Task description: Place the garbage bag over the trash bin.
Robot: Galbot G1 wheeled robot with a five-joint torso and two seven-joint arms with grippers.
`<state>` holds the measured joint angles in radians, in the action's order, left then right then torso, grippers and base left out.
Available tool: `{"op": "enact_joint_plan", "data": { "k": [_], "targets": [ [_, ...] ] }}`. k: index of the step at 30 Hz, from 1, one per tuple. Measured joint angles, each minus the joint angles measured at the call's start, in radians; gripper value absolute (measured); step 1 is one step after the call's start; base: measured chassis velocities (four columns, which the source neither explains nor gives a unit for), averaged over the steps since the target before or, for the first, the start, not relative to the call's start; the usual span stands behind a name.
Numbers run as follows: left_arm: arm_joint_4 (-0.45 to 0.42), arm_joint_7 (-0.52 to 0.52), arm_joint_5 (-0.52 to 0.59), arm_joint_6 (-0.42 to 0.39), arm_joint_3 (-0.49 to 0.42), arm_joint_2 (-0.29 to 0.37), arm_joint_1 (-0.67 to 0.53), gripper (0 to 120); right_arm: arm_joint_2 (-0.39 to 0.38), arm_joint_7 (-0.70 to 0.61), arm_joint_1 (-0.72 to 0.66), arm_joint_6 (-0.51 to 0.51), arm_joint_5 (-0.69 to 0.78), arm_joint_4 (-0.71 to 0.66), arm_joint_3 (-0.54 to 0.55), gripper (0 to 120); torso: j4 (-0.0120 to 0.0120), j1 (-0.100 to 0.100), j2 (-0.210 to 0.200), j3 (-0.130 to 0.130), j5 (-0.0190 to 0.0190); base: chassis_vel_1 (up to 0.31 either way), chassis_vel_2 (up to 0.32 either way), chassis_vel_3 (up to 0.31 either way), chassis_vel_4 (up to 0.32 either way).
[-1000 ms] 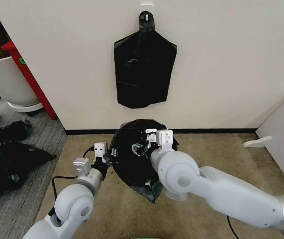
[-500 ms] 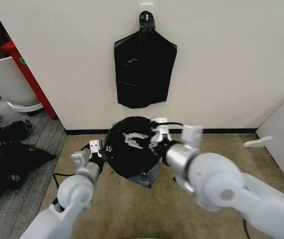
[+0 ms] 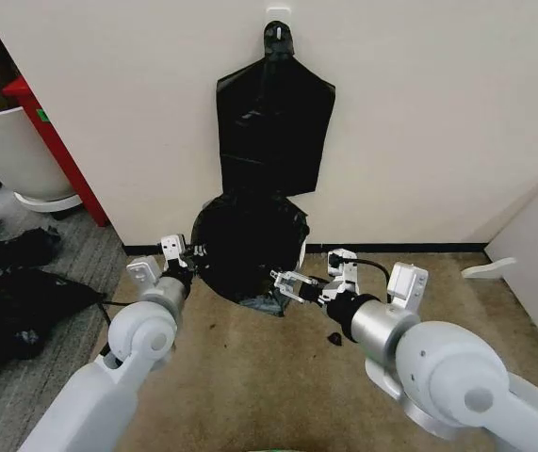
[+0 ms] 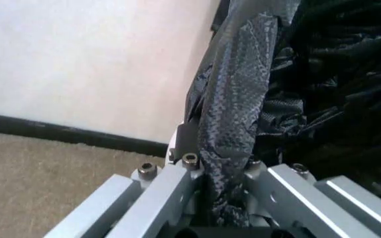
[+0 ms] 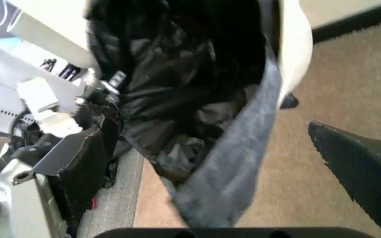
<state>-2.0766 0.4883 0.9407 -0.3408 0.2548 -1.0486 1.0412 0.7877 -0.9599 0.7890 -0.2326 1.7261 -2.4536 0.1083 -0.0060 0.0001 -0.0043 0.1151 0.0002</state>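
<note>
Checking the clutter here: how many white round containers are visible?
2: the trash bin, wrapped in the garbage bag by the wall, and a larger white tub at far left.

Readable text: none in any view.
Labels, brands, numbers: none legible on the garbage bag (image 3: 245, 250), on the sheaf of bags (image 3: 273, 132) hung on the wall above it, or on either arm.
Signs: a small green patch on the red panel (image 3: 57, 146), left of the garbage bag; too small to make out any characters.
</note>
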Motion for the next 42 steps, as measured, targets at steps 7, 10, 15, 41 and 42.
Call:
{"op": "enact_joint_plan", "data": {
  "k": [7,10,15,41,42],
  "targets": [
    [-0.007,-0.001,0.012,0.0,0.006,0.002,0.003,0,0.013,-0.016,0.013,0.023,0.032,0.007,-0.003,82,0.0002,0.0,0.0,0.0,-0.0001,0.0,0.0,0.0,0.0],
    [-0.011,0.001,0.023,0.0,0.008,0.002,0.005,0,0.011,-0.018,0.021,0.027,0.031,0.007,-0.003,74,0.0001,0.0,0.0,0.0,-0.0001,0.0,0.0,0.0,0.0],
    [-0.025,0.009,0.051,-0.002,0.011,0.004,0.013,0,0.016,-0.015,0.026,0.032,0.028,0.008,-0.003,53,0.0001,0.0,0.0,0.0,-0.0001,0.0,0.0,0.0,0.0],
    [-0.014,0.036,0.212,-0.026,0.027,0.011,0.02,0,-0.029,-0.02,0.045,0.084,0.007,-0.044,-0.048,0,0.0002,0.0,0.0,0.0,0.0,0.0,0.0,0.0,0.0],
    [-0.013,0.036,0.223,-0.028,0.028,0.01,0.023,0,-0.034,-0.023,0.049,0.085,0.007,-0.046,-0.055,0,0.0002,0.0,0.0,0.0,-0.0001,0.0,0.0,0.0,0.0]
  ]
}}
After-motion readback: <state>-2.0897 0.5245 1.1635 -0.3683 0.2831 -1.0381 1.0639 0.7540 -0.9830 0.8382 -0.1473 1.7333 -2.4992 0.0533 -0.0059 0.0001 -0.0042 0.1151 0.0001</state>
